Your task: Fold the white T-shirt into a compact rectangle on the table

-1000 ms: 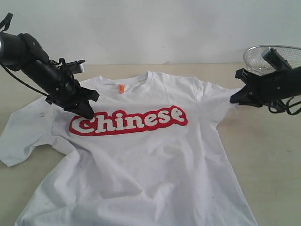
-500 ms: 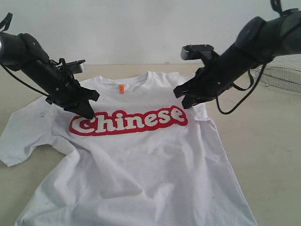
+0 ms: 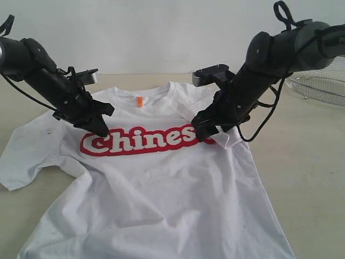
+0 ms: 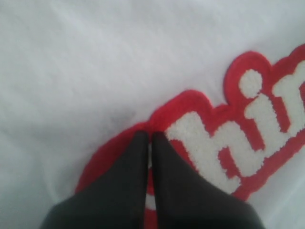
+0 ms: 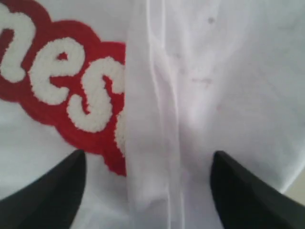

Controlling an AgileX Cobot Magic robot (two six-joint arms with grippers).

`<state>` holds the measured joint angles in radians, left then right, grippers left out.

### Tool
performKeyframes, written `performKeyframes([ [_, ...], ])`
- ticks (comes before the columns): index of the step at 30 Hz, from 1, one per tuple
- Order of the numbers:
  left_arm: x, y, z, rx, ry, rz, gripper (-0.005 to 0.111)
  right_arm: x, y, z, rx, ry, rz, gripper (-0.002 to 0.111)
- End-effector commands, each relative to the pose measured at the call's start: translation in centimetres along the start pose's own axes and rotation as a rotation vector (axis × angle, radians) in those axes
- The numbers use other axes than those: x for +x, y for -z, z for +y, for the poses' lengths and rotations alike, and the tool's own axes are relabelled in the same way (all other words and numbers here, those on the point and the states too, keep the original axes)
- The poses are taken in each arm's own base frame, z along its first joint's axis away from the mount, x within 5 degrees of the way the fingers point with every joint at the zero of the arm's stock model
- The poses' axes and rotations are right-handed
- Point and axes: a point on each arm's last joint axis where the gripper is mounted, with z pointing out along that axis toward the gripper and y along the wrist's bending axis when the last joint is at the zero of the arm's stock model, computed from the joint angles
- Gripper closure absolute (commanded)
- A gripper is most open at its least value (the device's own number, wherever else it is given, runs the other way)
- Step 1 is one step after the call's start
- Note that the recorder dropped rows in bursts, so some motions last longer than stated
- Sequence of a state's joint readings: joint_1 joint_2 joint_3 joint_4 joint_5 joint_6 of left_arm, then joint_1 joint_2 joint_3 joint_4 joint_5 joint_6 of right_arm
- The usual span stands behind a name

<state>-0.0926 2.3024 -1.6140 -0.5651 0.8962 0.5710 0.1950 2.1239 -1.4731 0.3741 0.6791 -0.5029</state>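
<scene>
Right hand (image 3: 204,132) lower, astride white T-shirt (image 3: 161,189)

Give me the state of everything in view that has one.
White T-shirt with red lettering: face up, one sleeve folded inward over the last letter.
Left gripper: shut, tips on the lettering.
Right gripper: open over the folded sleeve.
Silver wire-mesh basket: upright, partly cropped.

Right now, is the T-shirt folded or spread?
Mostly spread: the white T-shirt lies flat on the table, one sleeve folded over the lettering.
</scene>
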Motion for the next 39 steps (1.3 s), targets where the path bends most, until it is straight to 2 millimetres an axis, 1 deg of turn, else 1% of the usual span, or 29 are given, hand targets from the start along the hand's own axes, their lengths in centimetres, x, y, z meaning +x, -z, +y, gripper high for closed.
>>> performKeyframes([
  [1,1.5,-1.9,0.0,0.032,-0.002,0.117,0.102,-1.1,2.7,-0.4,0.085,-0.051,0.006,0.045],
  [5,1.5,-1.9,0.0,0.032,-0.002,0.117,0.102,-1.7,4.7,-1.0,0.169,-0.066,0.004,0.067],
  [8,1.4,-1.6,-0.1,0.031,-0.005,0.110,0.102,-1.7,4.4,-1.1,0.170,-0.081,0.008,0.084],
  [11,1.0,-0.4,-0.6,0.025,-0.017,0.084,0.102,-1.4,3.4,-1.3,0.166,-0.080,0.032,0.107],
  [14,0.4,1.8,-1.5,0.012,-0.048,0.035,0.102,-1.3,3.0,-1.2,0.156,-0.086,0.042,0.108],
  [16,-0.1,3.9,-2.3,-0.004,-0.075,-0.008,0.102,-1.4,2.9,-0.9,0.150,-0.080,0.038,0.108],
  [18,-0.4,6.1,-3.1,-0.032,-0.107,-0.051,0.102,-1.6,2.8,-0.1,0.132,-0.053,0.034,0.108],
  [21,-0.8,9.1,-3.6,-0.089,-0.110,-0.125,0.102,-2.0,2.3,1.9,0.100,0.050,0.030,0.108],
  [23,-0.7,10.8,-3.3,-0.110,-0.077,-0.155,0.102,-2.4,1.9,3.1,0.096,0.089,0.006,0.108],
  [25,0.1,12.4,-2.4,-0.117,-0.042,-0.149,0.102,-2.7,1.5,3.9,0.096,0.108,-0.021,0.108],
  [27,1.4,13.5,-1.0,-0.116,0.007,-0.132,0.102,-2.7,0.9,4.2,0.096,0.115,-0.026,0.108],
  [30,4.3,15.0,1.7,-0.087,0.139,-0.144,0.102,-2.5,0.1,4.1,0.094,0.123,-0.012,0.108],
  [32,6.6,15.7,3.2,-0.022,0.246,-0.178,0.102,-2.3,-0.3,3.9,0.097,0.131,0.003,0.108],
  [34,8.7,15.8,3.9,0.077,0.353,-0.217,0.102,-2.3,-0.6,3.9,0.099,0.131,0.000,0.108],
  [36,10.8,15.7,4.0,0.149,0.420,-0.247,0.102,-2.4,-0.7,3.8,0.104,0.131,-0.015,0.108],
  [38,12.3,15.3,4.1,0.136,0.460,-0.242,0.102,-2.5,-0.7,3.8,0.105,0.136,-0.018,0.108],
  [39,13.3,14.8,4.2,0.113,0.480,-0.230,0.102,-2.5,-0.7,3.8,0.105,0.144,-0.018,0.108],
])
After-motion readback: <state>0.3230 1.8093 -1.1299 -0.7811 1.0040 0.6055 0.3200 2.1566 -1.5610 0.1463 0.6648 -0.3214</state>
